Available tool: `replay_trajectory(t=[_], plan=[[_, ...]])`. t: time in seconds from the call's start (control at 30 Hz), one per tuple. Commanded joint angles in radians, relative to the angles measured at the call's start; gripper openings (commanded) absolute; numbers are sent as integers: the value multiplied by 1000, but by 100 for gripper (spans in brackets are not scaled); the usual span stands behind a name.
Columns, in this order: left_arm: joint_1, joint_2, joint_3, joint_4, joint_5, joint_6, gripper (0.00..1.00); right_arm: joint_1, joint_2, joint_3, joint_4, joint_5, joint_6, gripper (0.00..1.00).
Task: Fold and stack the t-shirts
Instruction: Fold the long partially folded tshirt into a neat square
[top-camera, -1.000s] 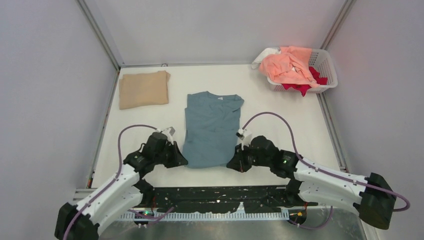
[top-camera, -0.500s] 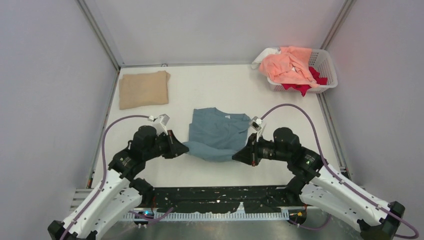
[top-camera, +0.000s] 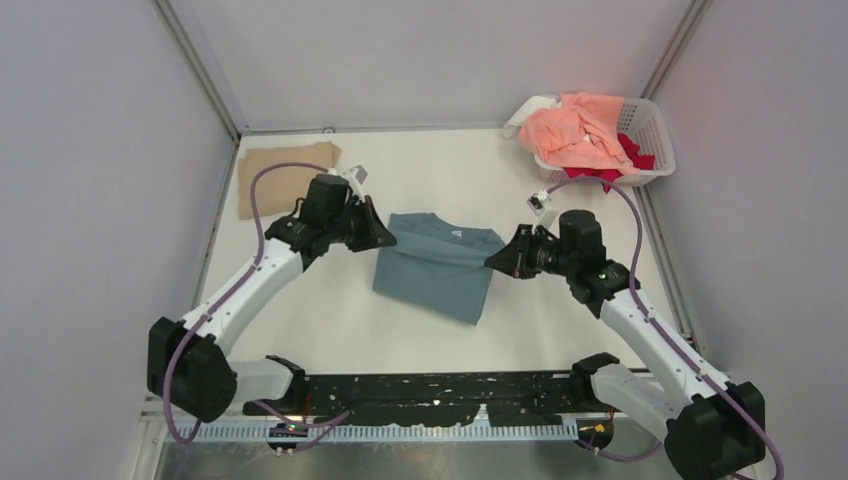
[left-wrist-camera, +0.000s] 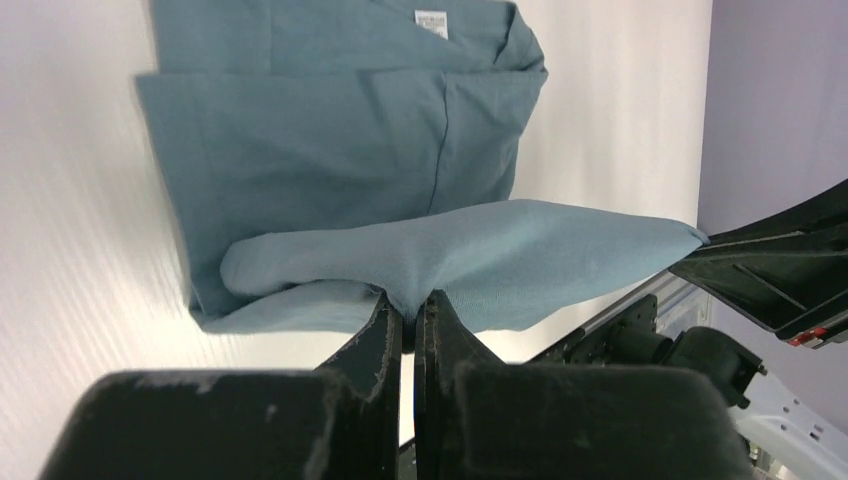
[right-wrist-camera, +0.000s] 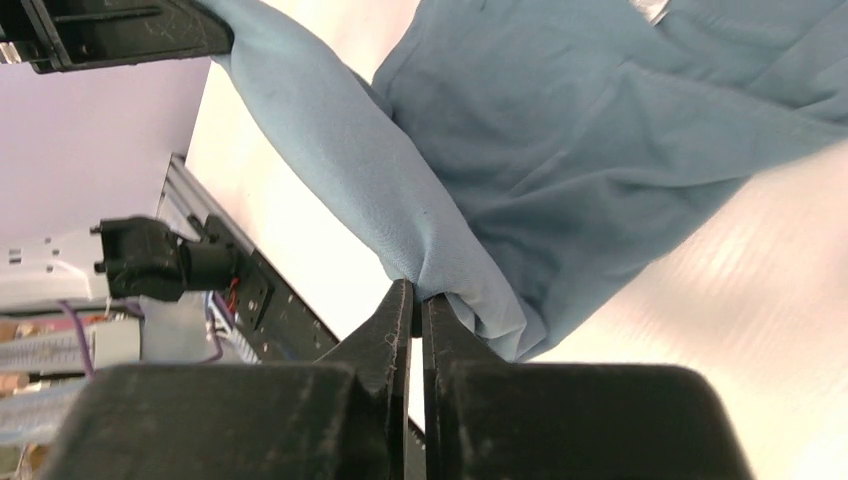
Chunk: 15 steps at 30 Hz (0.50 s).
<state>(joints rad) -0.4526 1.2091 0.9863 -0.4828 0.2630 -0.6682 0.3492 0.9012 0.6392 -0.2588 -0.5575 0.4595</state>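
The teal-blue t-shirt (top-camera: 440, 270) lies at the table's middle, its near hem lifted and carried over toward the collar. My left gripper (top-camera: 385, 237) is shut on the hem's left corner, seen in the left wrist view (left-wrist-camera: 408, 305). My right gripper (top-camera: 493, 260) is shut on the hem's right corner, seen in the right wrist view (right-wrist-camera: 418, 292). The hem hangs stretched between them above the shirt's lower layer (left-wrist-camera: 330, 130). A folded tan t-shirt (top-camera: 275, 172) lies at the far left. Peach-pink (top-camera: 575, 128), red (top-camera: 600, 175) and white (top-camera: 525, 115) shirts sit in the basket.
A white plastic lattice basket (top-camera: 655, 135) stands at the far right corner. Grey walls with metal rails enclose the table on three sides. The black rail of the arm bases (top-camera: 440, 390) runs along the near edge.
Both grippers have carried the teal shirt's near hem up and away from the near edge toward the collar, folding the shirt in half. Both arms have stretched out farther.
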Motion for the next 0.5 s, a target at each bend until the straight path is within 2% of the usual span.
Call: replay_trajectory(t=[0.0, 0.23, 0.4, 0.47], plan=[[54, 136, 126, 100, 88, 51, 0, -68, 64, 52, 130, -8, -7, 6], [74, 458, 390, 20, 152, 73, 0, -163, 238, 87, 204, -10, -19, 6], [86, 589, 475, 4, 128, 70, 0, -187, 378, 149, 227, 27, -36, 6], [92, 631, 504, -4, 116, 70, 0, -189, 428, 155, 291, 20, -14, 6]])
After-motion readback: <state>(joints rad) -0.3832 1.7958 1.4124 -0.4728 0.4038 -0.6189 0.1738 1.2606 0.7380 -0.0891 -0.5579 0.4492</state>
